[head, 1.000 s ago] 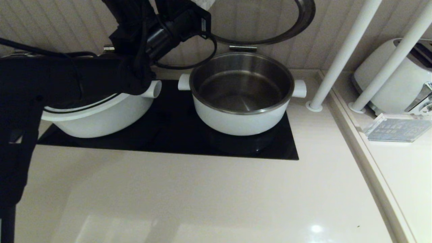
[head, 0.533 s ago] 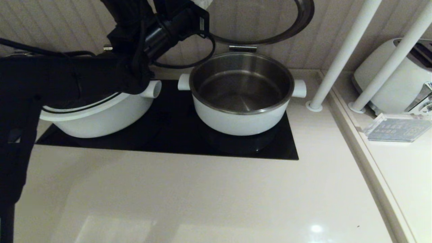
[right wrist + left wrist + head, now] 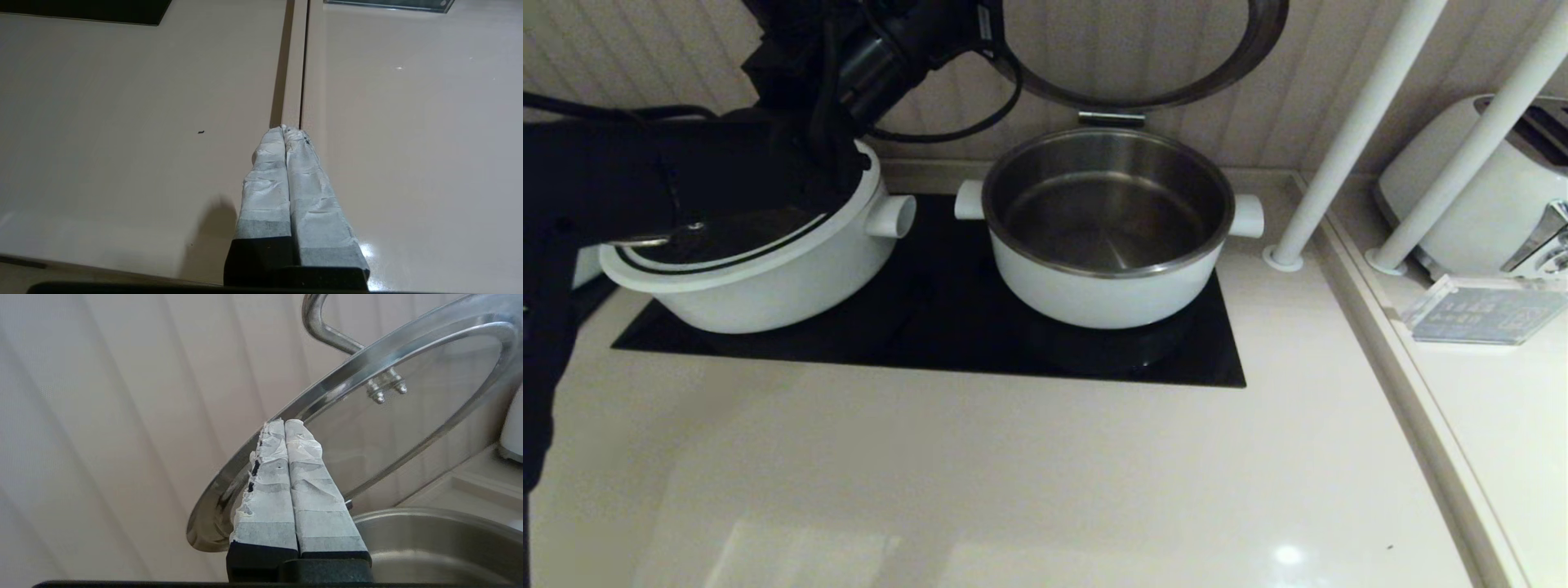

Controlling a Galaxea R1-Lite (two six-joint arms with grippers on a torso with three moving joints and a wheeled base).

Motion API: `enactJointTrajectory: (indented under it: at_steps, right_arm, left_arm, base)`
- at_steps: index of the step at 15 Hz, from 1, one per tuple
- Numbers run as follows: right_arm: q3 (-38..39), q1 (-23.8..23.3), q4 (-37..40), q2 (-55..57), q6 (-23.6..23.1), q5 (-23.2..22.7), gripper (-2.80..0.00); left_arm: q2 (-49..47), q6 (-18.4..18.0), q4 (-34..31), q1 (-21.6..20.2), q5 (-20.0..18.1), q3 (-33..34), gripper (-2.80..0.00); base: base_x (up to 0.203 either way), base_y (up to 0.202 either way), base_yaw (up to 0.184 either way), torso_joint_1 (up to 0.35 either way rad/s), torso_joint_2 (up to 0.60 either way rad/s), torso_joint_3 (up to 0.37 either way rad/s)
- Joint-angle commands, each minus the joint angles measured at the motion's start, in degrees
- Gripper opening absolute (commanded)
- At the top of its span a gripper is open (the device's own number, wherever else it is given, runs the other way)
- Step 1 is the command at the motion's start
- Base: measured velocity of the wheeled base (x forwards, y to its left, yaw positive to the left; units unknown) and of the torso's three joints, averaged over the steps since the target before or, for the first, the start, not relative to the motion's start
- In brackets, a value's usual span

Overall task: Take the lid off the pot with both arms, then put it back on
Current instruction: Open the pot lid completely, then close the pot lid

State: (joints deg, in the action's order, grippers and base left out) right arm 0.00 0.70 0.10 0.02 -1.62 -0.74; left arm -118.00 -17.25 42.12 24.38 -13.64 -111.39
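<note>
The white pot (image 3: 1094, 298) stands open on the black cooktop (image 3: 931, 327), its steel inside empty. Its glass lid (image 3: 1245, 61) with a steel rim is up behind the pot, tilted on edge near the wall. In the left wrist view the lid (image 3: 408, 416) stands just behind my left gripper (image 3: 284, 422). That gripper is shut, its fingers pressed together with nothing seen between them. Their tips reach the lid's rim, and I cannot tell whether they touch it. In the head view only the left arm (image 3: 882, 49) shows, at the upper left. My right gripper (image 3: 291, 130) is shut and empty over the counter.
A second white pot (image 3: 768, 286) with its lid on stands on the left of the cooktop, under my left arm. Two white poles (image 3: 1347, 131) rise to the right of the pot. A toaster (image 3: 1478, 196) and a clear card (image 3: 1486, 314) are at the far right.
My left arm has moved up and to the left, uncovering more of the left pot. Its fingertips have left the top of the head view. The lid has hardly moved.
</note>
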Motion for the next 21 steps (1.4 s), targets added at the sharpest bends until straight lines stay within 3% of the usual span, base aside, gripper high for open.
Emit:
enactJointTrajectory:
  at_steps: [1, 9, 21]
  right_arm:
    - [0.0, 0.0, 0.0, 0.0, 0.0, 0.0, -2.8]
    - [0.0, 0.0, 0.0, 0.0, 0.0, 0.0, -2.8]
    - [0.0, 0.0, 0.0, 0.0, 0.0, 0.0, -2.8]
  left_arm:
    - [0.0, -0.1, -0.3, 0.0, -0.2, 0.2, -2.8]
    - [1.2, -0.2, -0.5, 0.0, 0.1, 2.3, -2.8]
    - [21.2, -2.1, -0.8, 0.0, 0.0, 30.7, -2.8]
  base:
    - [0.0, 0.0, 0.0, 0.0, 0.0, 0.0]
    - [0.0, 0.0, 0.0, 0.0, 0.0, 0.0]
    - [0.0, 0.0, 0.0, 0.0, 0.0, 0.0]
